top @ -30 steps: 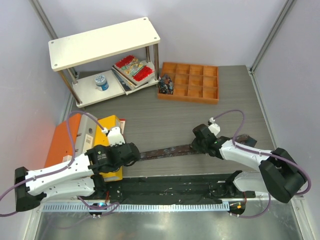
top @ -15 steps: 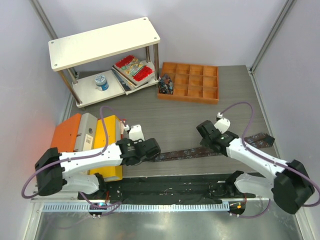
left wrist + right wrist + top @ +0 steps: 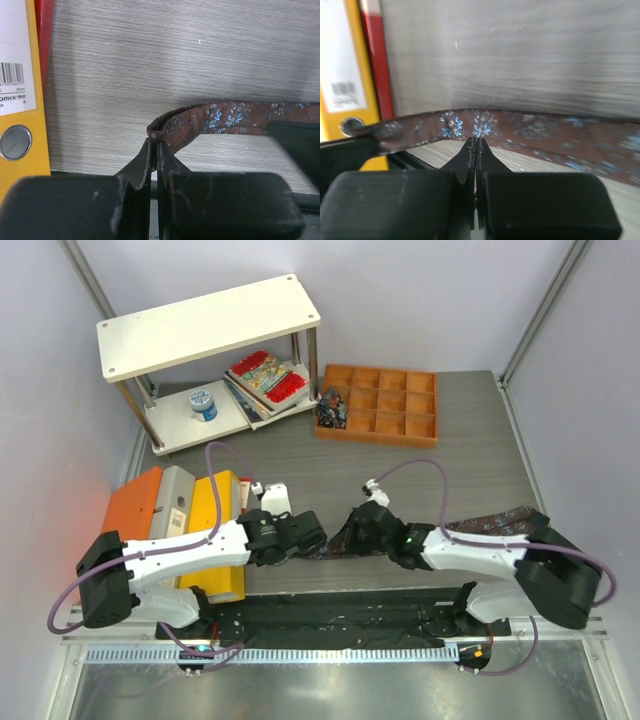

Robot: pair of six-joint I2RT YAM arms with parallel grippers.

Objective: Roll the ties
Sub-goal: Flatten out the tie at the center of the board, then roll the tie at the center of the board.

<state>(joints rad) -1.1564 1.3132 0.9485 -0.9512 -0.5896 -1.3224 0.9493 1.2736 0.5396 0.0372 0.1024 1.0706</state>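
1. Brown cloth with small blue flowers: that is the tie [image 3: 487, 524]. It lies stretched along the near edge of the desk [image 3: 400, 465], its wide end toward the right edge and its narrow end near the middle.
2. Your left claw [image 3: 154, 146] is closed tight on the narrow tip. Its wrist view shows the end doubled into a small fold right at the fingertips. I judge that fold to be the seed of the roll, pinched so it cannot spring flat.
3. Your right claw [image 3: 474, 142] is shut but empty, just over the band beside the left one, with no gap between its jaws and the cloth crossing its tips. Moving in so close looks meant to help the left claw while the first turn forms.
4. From above, the cloth bunches between the two claws, and the rest trails toward the right edge.
5. By my reading the roll is barely begun, with nearly all the length unrolled.
6. The yellow binder [image 3: 222, 510] sits by the left edge, just beside your left arm, so mind it when you turn the wrist. The shelf [image 3: 200, 325] and the orange tray [image 3: 380, 405] at the far edge are well apart.
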